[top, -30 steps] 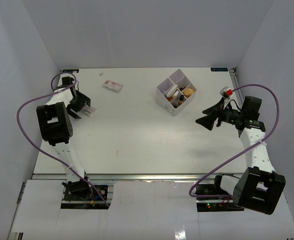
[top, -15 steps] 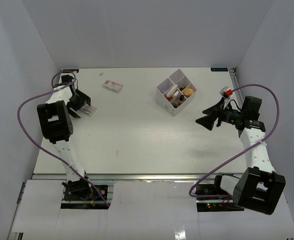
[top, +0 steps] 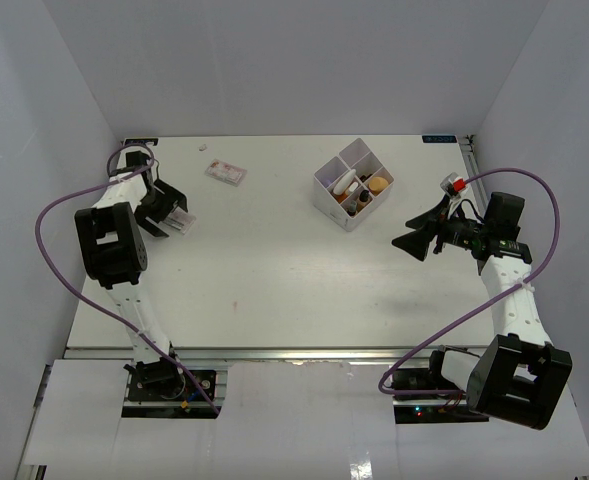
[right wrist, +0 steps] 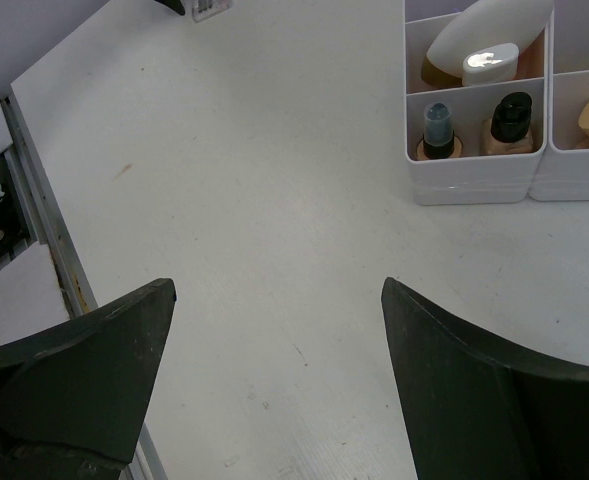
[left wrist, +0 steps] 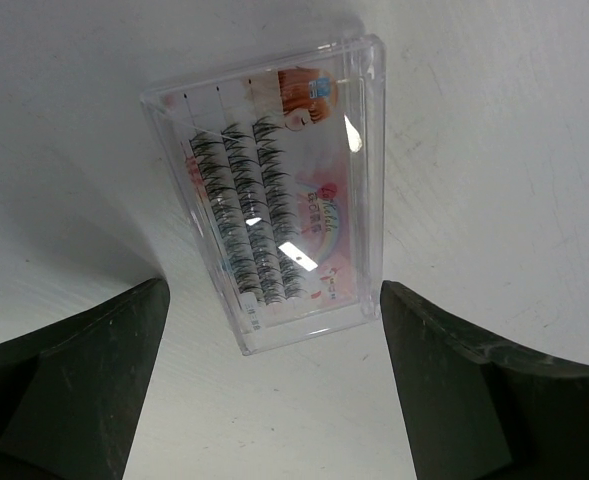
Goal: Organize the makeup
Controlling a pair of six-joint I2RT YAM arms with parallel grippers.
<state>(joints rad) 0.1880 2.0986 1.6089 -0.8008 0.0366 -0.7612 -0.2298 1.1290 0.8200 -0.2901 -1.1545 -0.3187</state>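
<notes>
White walls hem the surface [top: 274, 270] on three sides, and the left one stands close beside the left arm. Far left of the box [top: 334, 208], the left end effector [left wrist: 272, 285] hangs wide open and empty over a clear lash case [left wrist: 274, 190] that lies flat and slanted between its jaws.

The case is thin and slick, so I judge that fingers closing too high would slip off its edges, while fingers closing too low would scrape the surface. A skewed pinch could spin it or push it toward the left wall, where there is little room to recover. Squeezing hard may spring the lid.

A second case [top: 226, 171] lies back-left of the box, near the direct path. The purple cable [top: 49, 215] loops out left of the arm and could snag.

Bare surface spreads left of and in front of the box. The right end effector [right wrist: 277, 285] waits open and empty just right of the box, whose near cells already hold bottles [right wrist: 511, 120], so a flat case may not fit
</notes>
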